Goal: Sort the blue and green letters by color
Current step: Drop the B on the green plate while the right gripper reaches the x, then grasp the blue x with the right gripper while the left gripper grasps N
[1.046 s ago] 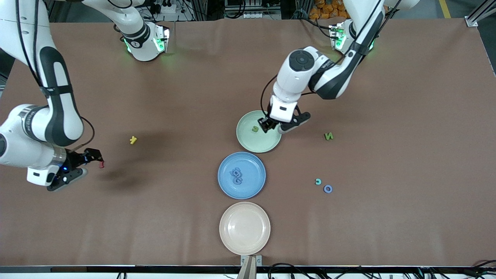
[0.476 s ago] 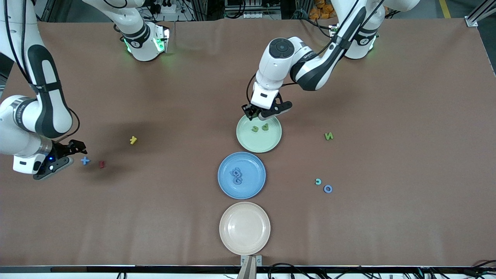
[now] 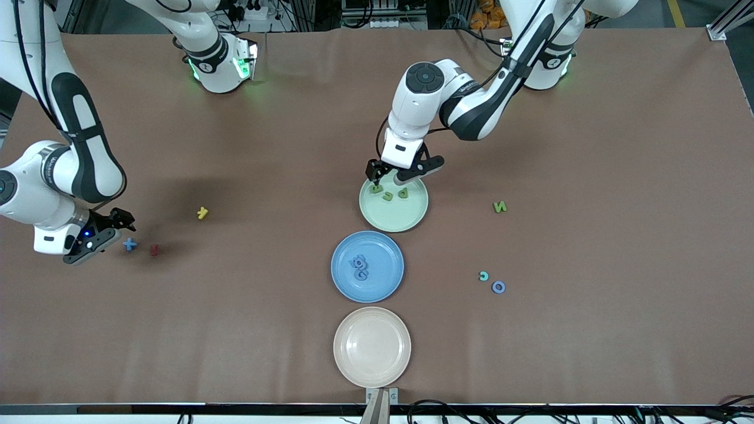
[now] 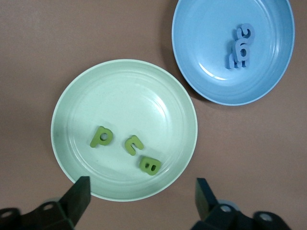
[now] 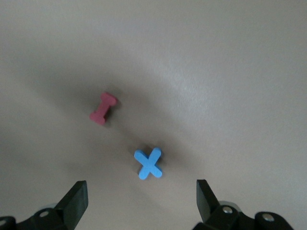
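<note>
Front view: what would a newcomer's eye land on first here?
Three plates in a row at mid-table: the green plate holding three green letters, the blue plate with blue pieces, and a bare cream plate nearest the camera. The open left gripper hangs over the green plate's rim; the open right gripper is by the blue plus.

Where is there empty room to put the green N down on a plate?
The green plate has bare room on its half nearer the front camera; its three green letters lie from mid-plate back toward the open left gripper. The beige plate holds nothing. The blue plate has letters mid-plate. The green N lies on the table.
</note>
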{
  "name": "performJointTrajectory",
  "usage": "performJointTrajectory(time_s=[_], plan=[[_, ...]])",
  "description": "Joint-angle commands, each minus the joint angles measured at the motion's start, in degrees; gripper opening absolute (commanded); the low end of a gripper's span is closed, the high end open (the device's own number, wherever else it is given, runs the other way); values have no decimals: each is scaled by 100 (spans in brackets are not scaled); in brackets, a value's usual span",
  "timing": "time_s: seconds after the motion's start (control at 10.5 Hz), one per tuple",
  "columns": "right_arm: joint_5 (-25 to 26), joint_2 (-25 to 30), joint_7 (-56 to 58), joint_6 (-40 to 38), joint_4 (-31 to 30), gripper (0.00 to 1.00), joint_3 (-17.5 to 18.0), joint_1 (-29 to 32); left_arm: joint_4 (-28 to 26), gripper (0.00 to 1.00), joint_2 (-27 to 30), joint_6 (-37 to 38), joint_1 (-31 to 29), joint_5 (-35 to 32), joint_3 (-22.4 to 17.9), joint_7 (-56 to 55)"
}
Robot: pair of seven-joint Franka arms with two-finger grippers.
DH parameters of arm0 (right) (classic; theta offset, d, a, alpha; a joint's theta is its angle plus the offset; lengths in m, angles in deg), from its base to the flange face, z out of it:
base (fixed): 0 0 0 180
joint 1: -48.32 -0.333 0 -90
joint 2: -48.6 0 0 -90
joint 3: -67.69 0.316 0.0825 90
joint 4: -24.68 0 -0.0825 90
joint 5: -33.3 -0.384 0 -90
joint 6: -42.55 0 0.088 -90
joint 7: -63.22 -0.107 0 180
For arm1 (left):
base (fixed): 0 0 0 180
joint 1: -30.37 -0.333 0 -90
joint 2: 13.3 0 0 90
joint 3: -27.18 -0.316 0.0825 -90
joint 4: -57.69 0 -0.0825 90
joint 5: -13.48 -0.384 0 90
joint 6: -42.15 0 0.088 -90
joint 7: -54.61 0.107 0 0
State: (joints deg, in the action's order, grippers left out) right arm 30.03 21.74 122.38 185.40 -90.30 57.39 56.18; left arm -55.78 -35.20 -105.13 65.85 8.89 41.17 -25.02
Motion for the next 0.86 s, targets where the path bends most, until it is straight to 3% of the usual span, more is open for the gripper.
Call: performJointTrajectory(time_s=[0.0,0.19,0.76], plan=[[46,23,359,270,-253,100,134,234,115,100,10,427,-110,-278,-71,-133],[11,-118,342,515,-288,100,178,234,72,100,37,691,-417,-691,-62,-19],[-148,-364,342,806,-280,100,213,243,89,100,274,1200,-1489,-701,-27,1264]])
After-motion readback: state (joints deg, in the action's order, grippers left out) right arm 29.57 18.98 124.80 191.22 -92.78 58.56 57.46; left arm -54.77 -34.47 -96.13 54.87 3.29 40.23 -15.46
